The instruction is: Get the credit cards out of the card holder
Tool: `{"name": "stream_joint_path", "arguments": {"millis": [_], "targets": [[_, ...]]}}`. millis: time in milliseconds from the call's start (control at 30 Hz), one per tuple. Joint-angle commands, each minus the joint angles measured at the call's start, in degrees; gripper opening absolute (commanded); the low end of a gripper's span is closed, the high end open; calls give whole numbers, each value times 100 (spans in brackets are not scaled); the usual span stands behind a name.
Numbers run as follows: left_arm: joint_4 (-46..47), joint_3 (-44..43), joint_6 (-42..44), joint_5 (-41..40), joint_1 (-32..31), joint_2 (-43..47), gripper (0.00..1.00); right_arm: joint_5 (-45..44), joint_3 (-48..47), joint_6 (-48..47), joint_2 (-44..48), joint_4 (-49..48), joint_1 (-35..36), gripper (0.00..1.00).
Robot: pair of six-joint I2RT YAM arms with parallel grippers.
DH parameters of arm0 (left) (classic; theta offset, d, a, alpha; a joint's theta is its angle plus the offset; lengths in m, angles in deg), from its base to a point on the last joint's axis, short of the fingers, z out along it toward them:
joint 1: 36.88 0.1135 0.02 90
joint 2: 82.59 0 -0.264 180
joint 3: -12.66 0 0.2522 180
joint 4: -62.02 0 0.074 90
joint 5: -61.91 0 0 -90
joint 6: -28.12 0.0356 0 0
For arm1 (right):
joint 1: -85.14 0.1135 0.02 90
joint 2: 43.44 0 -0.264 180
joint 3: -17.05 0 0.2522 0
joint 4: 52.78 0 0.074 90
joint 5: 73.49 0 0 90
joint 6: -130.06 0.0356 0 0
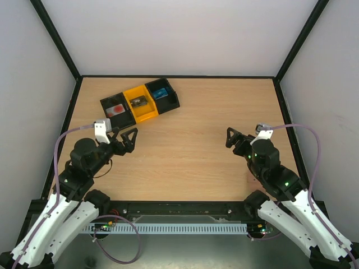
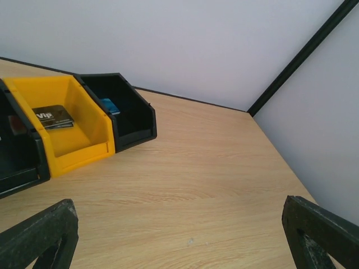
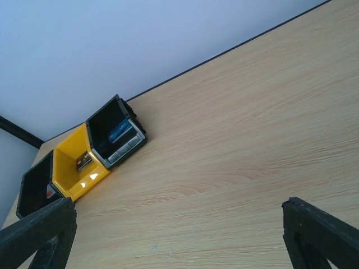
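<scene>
Both my tools hang high over the wooden table [image 1: 190, 162], each with its jaws spread as wide as they go and nothing between them. My left tool [image 1: 129, 140] sits at 9 o'clock of the table, my right tool [image 1: 233, 142] at 3 o'clock, and the two face each other well apart.

A row of three bins, touching side by side, stands between 10 and 11 o'clock of the table, just beyond my left tool. It is slightly skewed, with its 3 o'clock end nearer the back wall. The left black bin [image 1: 105, 104] holds a small red-and-white item [image 1: 116, 110] that is too small to name. The yellow bin [image 1: 146, 117] in the middle holds a dark card [image 1: 139, 103], which in my left wrist view lies flat on the floor of the bin and reads "Vip". The right black bin [image 1: 169, 106] holds a blue card [image 1: 161, 93] that leans against the bin's back wall.

In my right wrist view the same row lies at 9 o'clock, near the black frame post [image 1: 56, 42] of the pale enclosure. Purple cables [image 1: 58, 147] loop off both wrists.

The card holder I cannot make out in any of the three views, so I cannot say where it lies.
</scene>
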Motion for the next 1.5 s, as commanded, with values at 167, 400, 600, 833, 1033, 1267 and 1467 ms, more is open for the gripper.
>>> {"name": "stream_joint_path", "arguments": {"millis": [167, 400, 600, 833, 1033, 1267, 1467], "targets": [[0, -117, -246, -643, 22, -392, 100, -57, 58, 16, 15, -51, -19, 98], [50, -357, -660, -369, 22, -1548, 100, -299, 386, 1218, -274, -204, -19, 98], [-56, -555, -506, -35, 24, -1882, 100, -1695, 49, 1434, -1383, 297, -19, 98], [-277, -533, -229, 16, 28, -1560, 100, -2561, -18, 1857, -2452, 428, -700, 97], [-333, -367, 87, 18, 22, -1153, 100, -1844, 142, 2258, -2996, 645, -2004, 97], [-411, -218, 171, 34, 22, -1105, 100, -1027, 875, 2778, -2814, 793, -2863, 97], [-380, -232, 183, 56, 22, -1181, 100, -377, 1485, 2524, -2748, 337, -3613, 98]]}}
